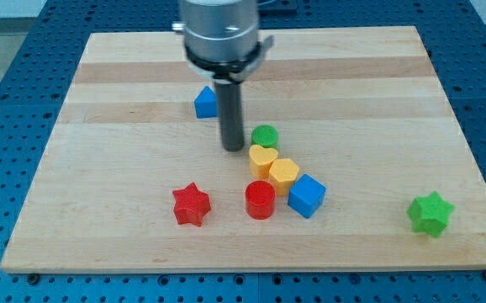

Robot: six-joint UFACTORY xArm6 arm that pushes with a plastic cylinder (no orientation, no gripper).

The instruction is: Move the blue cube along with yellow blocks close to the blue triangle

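Observation:
The blue cube [307,195] lies right of centre near the view's bottom. A yellow hexagon block [283,173] touches its upper left side, and a yellow heart block [262,158] touches the hexagon further up and left. The blue triangle [206,102] sits above them, left of the rod. My tip [232,148] stands just left of the yellow heart and the green cylinder [265,135], below and right of the blue triangle.
A red cylinder [260,200] sits just left of the blue cube, under the yellow blocks. A red star [192,204] lies at the lower left. A green star [430,213] lies at the lower right, near the wooden board's edge [478,252].

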